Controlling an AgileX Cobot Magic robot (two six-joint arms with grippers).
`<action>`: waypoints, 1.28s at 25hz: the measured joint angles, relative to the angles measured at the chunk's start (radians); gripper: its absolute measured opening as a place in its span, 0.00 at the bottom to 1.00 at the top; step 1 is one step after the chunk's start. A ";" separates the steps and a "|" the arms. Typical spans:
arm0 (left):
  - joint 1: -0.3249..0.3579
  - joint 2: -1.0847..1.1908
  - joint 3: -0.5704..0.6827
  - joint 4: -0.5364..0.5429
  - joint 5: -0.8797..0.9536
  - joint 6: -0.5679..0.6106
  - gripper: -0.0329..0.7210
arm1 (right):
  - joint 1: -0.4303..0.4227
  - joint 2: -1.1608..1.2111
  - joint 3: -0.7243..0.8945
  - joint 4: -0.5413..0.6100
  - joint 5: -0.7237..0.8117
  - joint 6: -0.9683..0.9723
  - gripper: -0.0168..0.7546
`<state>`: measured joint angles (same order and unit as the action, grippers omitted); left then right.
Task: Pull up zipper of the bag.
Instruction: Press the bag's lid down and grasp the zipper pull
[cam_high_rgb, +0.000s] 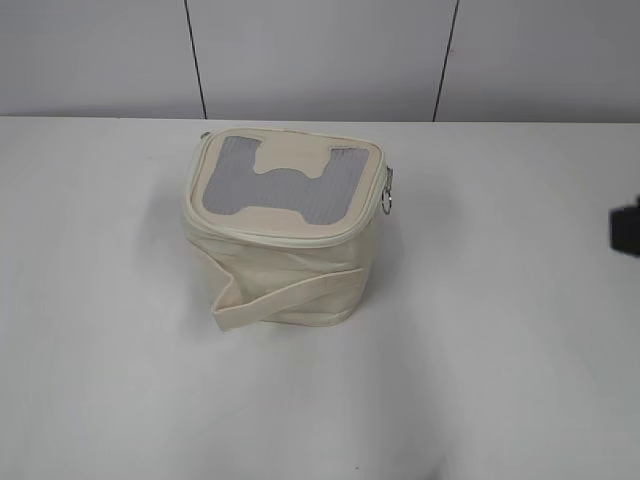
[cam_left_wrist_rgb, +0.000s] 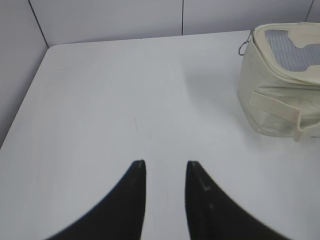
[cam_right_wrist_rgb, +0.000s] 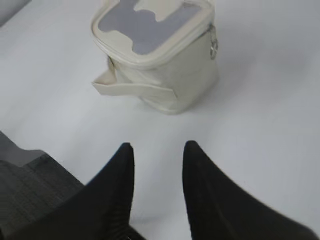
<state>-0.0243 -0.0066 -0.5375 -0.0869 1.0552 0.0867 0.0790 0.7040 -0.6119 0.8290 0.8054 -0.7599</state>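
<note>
Item one: the small boxy cream fabric bag (cam_high_rgb: 285, 235), which you will find standing upright near the middle of the plain white table (cam_high_rgb: 500, 380), slightly toward the far edge in your exterior view. Its rounded-square lid carries grey mesh panels (cam_high_rgb: 235, 180) around a cream centre piece. A wide cream strap band (cam_high_rgb: 290, 295) wraps the body and sticks out in a loop at the lower left corner.

Item two: the thin cream zipper (cam_high_rgb: 300, 233), running round the edge of the lid. You can see a small silver metal slider with a round ring pull (cam_high_rgb: 386, 203) hanging at the bag's right side, and a second ring pull (cam_left_wrist_rgb: 243, 48) at the corner that faces your left wrist camera.

Item three: your left gripper (cam_left_wrist_rgb: 165, 164), two dark tapered fingers held apart with nothing between them, hovering over bare table. The bag sits well apart from it, at the upper right of that view.

Item four: your right gripper (cam_right_wrist_rgb: 157, 145), likewise spread and empty, above the table with the bag beyond its tips and not touching. In the exterior view only a dark sliver of it (cam_high_rgb: 626, 226) shows at the right border.

Background: pale grey wall panels (cam_high_rgb: 320, 55) behind the table.
</note>
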 joint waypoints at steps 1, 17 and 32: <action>0.000 0.000 0.000 0.000 0.000 0.000 0.32 | 0.000 0.104 -0.029 0.059 -0.009 -0.072 0.38; -0.008 0.000 0.000 -0.001 0.000 0.000 0.32 | 0.262 1.307 -1.090 0.142 0.111 -0.300 0.42; -0.008 0.000 0.000 0.000 0.000 0.000 0.32 | 0.369 1.650 -1.458 0.050 0.173 -0.282 0.55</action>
<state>-0.0327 -0.0066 -0.5375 -0.0868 1.0552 0.0867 0.4479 2.3543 -2.0700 0.8792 0.9784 -1.0422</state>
